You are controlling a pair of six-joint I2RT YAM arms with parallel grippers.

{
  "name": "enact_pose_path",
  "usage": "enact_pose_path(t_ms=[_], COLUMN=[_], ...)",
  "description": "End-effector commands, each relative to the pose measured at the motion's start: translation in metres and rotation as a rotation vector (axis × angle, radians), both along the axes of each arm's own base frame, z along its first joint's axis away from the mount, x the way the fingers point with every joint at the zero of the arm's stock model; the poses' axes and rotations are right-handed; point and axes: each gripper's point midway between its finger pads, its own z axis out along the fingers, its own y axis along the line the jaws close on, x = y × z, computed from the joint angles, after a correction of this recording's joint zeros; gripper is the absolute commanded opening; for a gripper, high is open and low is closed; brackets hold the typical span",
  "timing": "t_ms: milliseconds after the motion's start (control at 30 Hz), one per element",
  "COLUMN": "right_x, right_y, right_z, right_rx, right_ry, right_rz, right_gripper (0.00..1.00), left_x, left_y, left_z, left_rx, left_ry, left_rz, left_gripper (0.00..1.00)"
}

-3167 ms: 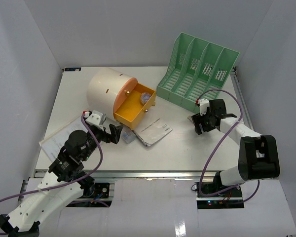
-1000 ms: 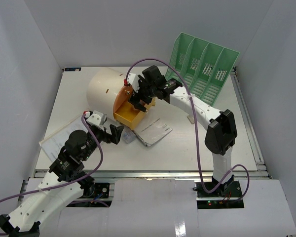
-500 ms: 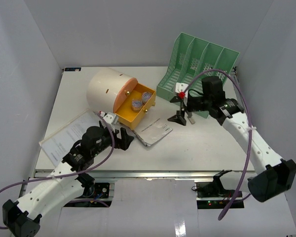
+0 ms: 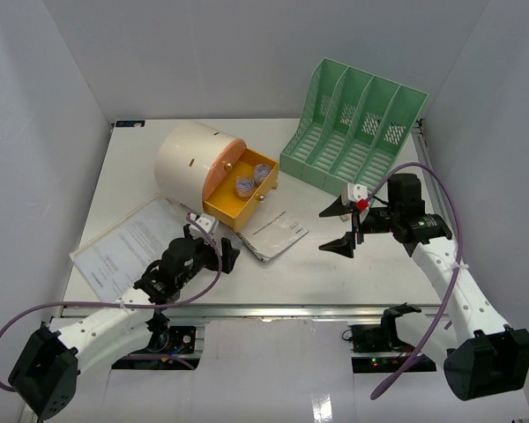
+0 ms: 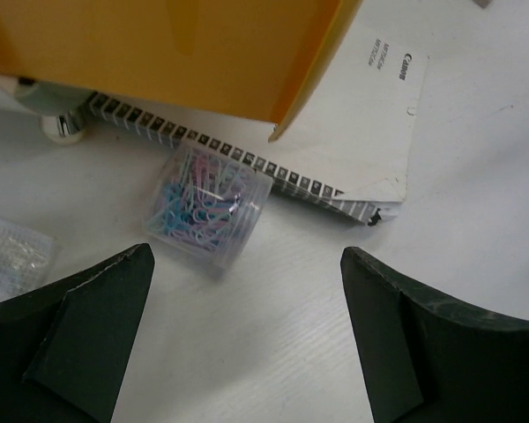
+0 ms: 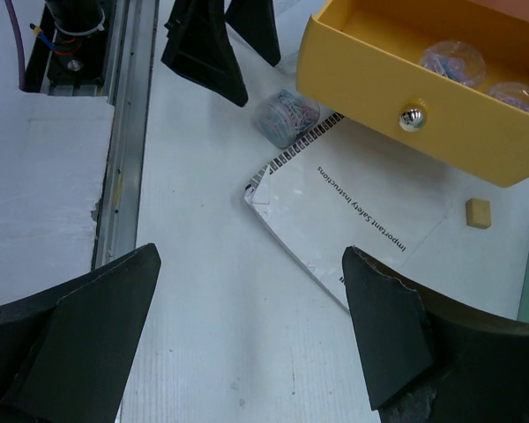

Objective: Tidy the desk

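The desk (image 4: 335, 273) is a white tabletop with a metal rail (image 4: 273, 310) at its front. My left gripper (image 4: 215, 252) is open and low, just short of a clear box of coloured paper clips (image 5: 207, 210) that lies beside a spiral-bound booklet (image 4: 278, 233). The paper clip box also shows in the right wrist view (image 6: 285, 115). My right gripper (image 4: 335, 229) is open and empty above the desk, right of the booklet (image 6: 353, 211). The yellow drawer (image 4: 241, 196) of the cream cylindrical box (image 4: 187, 157) stands open with two clear containers (image 6: 452, 63) inside.
A mint-green file rack (image 4: 353, 123) stands at the back right. A printed sheet (image 4: 128, 242) lies at the front left, under my left arm. A small beige block (image 6: 479, 212) lies on the desk near the drawer. White walls enclose the desk.
My right arm has pulled back from the drawer to the right, open and empty. The drawer now holds a second clear container. My left gripper has moved down to the paper clip box.
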Motion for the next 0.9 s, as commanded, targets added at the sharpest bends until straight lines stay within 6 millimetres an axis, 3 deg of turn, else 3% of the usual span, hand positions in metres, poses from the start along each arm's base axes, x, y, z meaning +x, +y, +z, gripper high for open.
enact_pose_path(t_ms=[0, 167, 433, 867], right_x=[-0.008, -0.010, -0.009, -0.008], right_y=[0.004, 0.003, 0.003, 0.001], right_z=[0.016, 0.017, 0.016, 0.017], right_rx=[0.057, 0.059, 0.059, 0.062], right_ry=[-0.058, -0.066, -0.064, -0.062], right_rz=[0.059, 0.060, 0.057, 0.048], right_gripper=[0.90, 0.90, 0.90, 0.90], left_x=[0.031, 0.038, 0.038, 0.044], left_y=[-0.002, -0.004, -0.024, -0.016], left_z=[0.042, 0.031, 0.005, -0.022], left_rx=[0.059, 0.167, 0.270, 0.392], left_ry=[-0.219, -0.271, -0.241, -0.150], left_rz=[0.012, -0.041, -0.199, -0.195], left_gripper=[0.98, 0.98, 0.98, 0.88])
